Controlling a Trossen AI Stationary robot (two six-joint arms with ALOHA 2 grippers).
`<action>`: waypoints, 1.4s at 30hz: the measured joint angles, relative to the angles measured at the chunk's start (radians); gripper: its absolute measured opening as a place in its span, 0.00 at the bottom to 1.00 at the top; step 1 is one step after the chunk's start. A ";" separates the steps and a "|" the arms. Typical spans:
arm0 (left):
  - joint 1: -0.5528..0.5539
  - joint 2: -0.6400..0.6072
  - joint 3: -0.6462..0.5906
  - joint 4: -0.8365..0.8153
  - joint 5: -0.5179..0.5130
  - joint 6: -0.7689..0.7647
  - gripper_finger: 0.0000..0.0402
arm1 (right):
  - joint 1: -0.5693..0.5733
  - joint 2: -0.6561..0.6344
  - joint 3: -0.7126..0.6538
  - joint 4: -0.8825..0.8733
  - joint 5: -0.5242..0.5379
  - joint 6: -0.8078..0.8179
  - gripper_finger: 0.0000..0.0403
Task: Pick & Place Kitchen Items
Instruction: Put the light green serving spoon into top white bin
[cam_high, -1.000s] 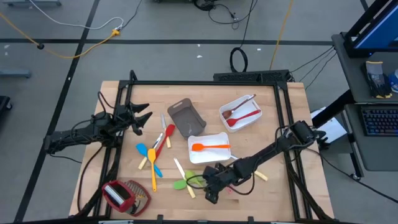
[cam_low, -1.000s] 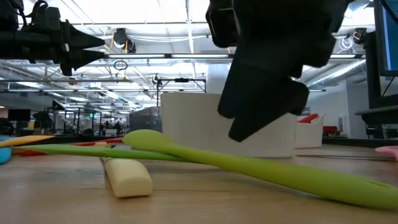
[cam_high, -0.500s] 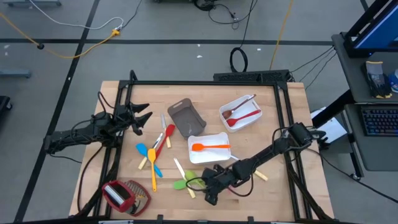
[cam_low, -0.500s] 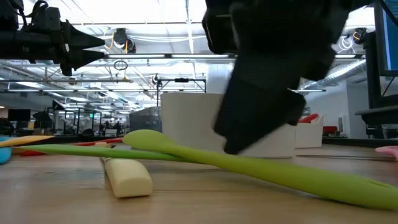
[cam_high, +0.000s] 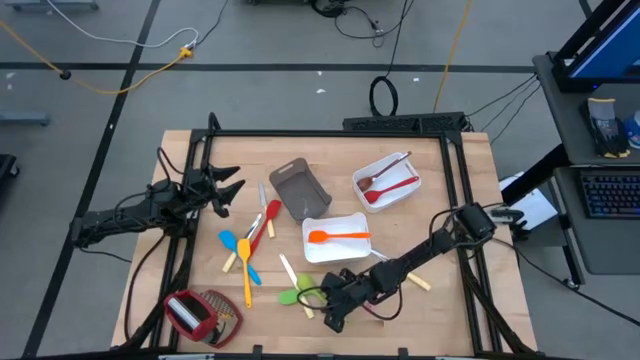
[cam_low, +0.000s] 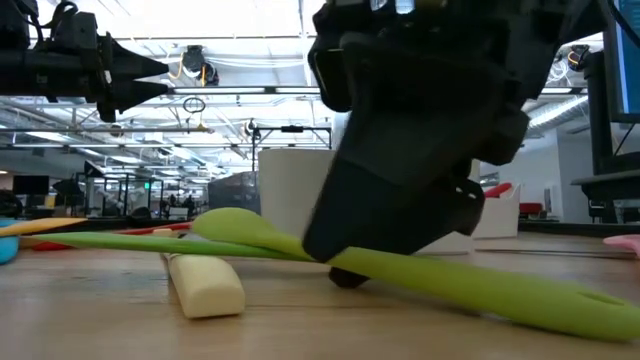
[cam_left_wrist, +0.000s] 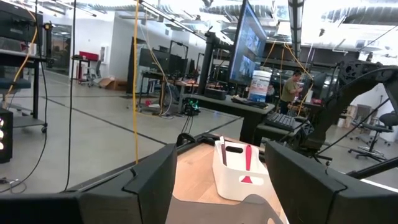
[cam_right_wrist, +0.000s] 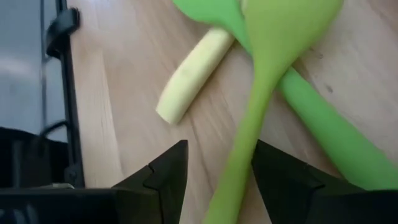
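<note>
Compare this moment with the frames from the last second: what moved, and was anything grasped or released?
The right gripper has come down toward the table's near edge, and its fingers now straddle the handle of a green spoon, not clearly clamped on it yet. Nothing was released. The left gripper stayed open and raised at the left. The orange spatula in the white tray did not shift.

right gripper (cam_low: 345, 275) | now lower, down at the table | fingers on both sides of green spoon (cam_low: 450, 280)
</note>
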 joint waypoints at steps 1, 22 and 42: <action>0.000 0.000 0.000 0.000 0.000 0.000 0.62 | 0.002 0.001 0.000 -0.001 0.004 0.010 0.41; 0.000 0.000 0.000 0.000 -0.001 0.001 0.62 | 0.008 -0.017 -0.006 0.023 0.028 0.109 0.07; 0.000 0.000 0.000 -0.008 -0.001 0.001 0.62 | -0.018 -0.530 -0.005 -0.359 0.392 -0.193 0.07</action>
